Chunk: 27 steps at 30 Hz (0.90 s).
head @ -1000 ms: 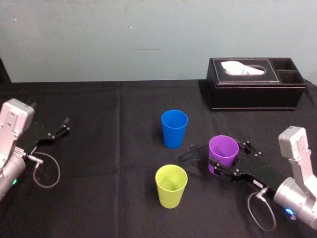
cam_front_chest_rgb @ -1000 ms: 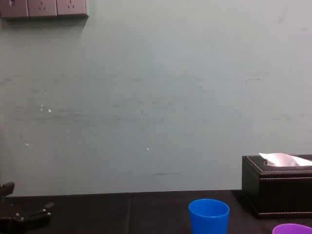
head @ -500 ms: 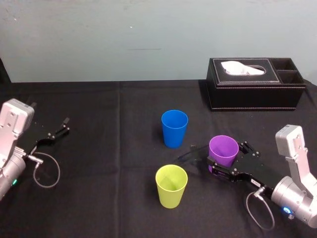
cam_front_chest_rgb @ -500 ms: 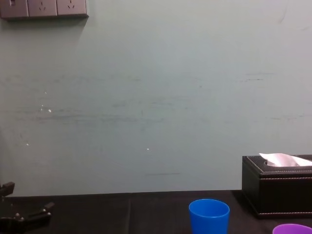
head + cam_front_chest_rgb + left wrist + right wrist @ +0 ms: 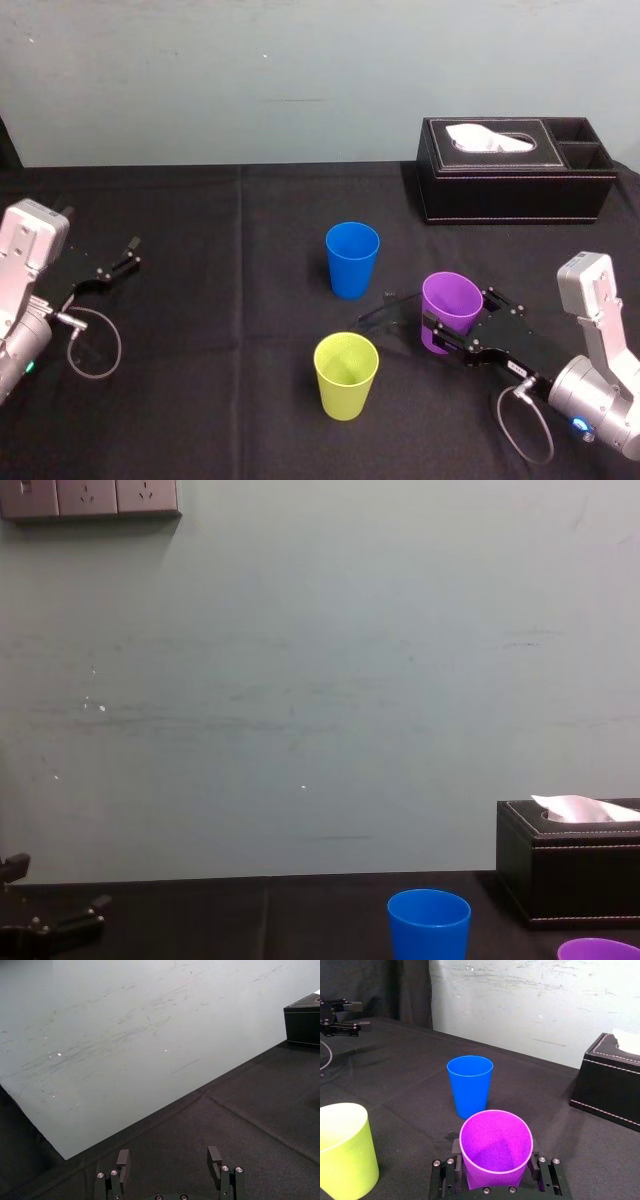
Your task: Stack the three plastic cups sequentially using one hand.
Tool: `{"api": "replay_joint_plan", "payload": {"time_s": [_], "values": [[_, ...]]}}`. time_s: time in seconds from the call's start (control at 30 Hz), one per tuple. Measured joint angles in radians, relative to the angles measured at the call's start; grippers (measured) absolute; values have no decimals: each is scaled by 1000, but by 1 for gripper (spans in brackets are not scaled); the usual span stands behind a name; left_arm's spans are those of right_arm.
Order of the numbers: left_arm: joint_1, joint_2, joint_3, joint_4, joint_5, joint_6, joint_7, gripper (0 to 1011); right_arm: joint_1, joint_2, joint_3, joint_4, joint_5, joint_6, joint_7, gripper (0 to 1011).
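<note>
Head view: at lower right the right gripper (image 5: 438,308) has its jaws closed on the purple cup (image 5: 452,293). The yellow-green cup (image 5: 346,372) stands near on the desk (image 5: 240,330), so a low carry could knock it. The left gripper (image 5: 133,252) sits parked at the left edge.

Left wrist view: its jaws gape, empty.

Right wrist view: the grip seems low on a smooth taper and may slip; the cup's foot is hidden.

Chest view: the blue cup (image 5: 429,923) is at bottom centre, and the purple rim is cut off at lower right.

nothing legible here: no word, brand or number on the blue cup (image 5: 352,262), purple cup (image 5: 452,300), yellow-green cup (image 5: 346,380) or tissue box (image 5: 500,195).
</note>
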Motion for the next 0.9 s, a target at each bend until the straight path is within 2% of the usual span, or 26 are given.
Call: {"api": "replay_joint_plan", "payload": {"time_s": [0.27,0.73,0.9], "values": [[0,0,0,0,0,0,0,1010,-1,0,1,-1,-1,-1,0,729],[0,0,0,0,0,0,0,1010,-2,1,1,-2,-1,-3,0,729],[0,0,0,0,0,0,0,1010,-17,9,10,-31,4,-18,-1,729]]}}
